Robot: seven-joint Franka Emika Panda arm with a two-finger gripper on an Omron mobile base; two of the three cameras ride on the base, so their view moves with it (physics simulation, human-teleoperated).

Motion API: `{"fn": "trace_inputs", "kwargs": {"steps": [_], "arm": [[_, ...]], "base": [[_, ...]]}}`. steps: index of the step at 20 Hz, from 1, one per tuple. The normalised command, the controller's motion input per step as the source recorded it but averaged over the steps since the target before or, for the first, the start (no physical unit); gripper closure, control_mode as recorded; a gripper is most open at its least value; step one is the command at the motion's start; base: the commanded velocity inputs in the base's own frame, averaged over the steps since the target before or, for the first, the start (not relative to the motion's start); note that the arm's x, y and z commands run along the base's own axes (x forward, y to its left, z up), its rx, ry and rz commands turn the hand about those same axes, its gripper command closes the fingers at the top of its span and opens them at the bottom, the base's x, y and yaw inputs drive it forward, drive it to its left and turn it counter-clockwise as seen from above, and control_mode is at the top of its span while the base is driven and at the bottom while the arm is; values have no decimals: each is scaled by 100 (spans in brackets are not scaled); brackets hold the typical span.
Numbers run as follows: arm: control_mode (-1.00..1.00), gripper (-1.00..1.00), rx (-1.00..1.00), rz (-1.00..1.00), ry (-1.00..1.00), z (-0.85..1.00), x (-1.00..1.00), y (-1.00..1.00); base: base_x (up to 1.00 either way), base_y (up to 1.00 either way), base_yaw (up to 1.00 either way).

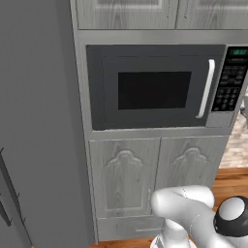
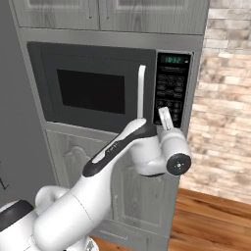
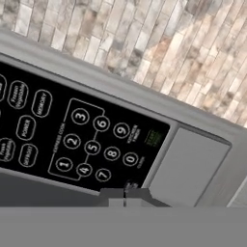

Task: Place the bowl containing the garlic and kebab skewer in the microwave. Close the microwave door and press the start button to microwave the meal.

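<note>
Nearest the base cameras, the white arm (image 2: 98, 191) rose from below and reached forward and up toward the wall unit. At its end the gripper (image 2: 164, 117) pointed at the keypad (image 2: 172, 90), its fingers (image 3: 112, 195) pressed together with nothing between them. In the hand view the two dark tips sat side by side at the lower edge of the black panel, just beside the number keys (image 3: 91, 144) and close to a small green-lit button (image 3: 153, 138); whether they touched the panel could not be told.

Behind the gripper stood the microwave (image 1: 155, 87), built into pale grey cabinetry. The microwave door (image 1: 150, 89) was shut flush, its black window dark, so nothing inside could be seen. The long white bar handle (image 1: 207, 87) ran vertically along the door's right edge, next to the keypad with its green display (image 2: 174, 59) at the top.

Below the microwave were two grey cabinet doors (image 1: 155, 174) with arched panels. Farther off to the right, a brick wall (image 2: 225, 98) met a wooden floor (image 2: 211, 220).
</note>
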Motion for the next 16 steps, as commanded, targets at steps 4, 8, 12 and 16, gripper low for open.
{"fn": "trace_inputs", "kwargs": {"steps": [4, 8, 12, 16], "arm": [[-100, 100, 0, 0, 0, -13, 15, -1], [-100, 100, 0, 0, 0, -6, 23, 0], [-100, 100, 0, 0, 0, -8, 30, 0], [-100, 100, 0, 0, 0, -19, 27, 0]], "base": [[0, 0, 0], [0, 0, 0], [0, 0, 0], [0, 0, 0]]}}
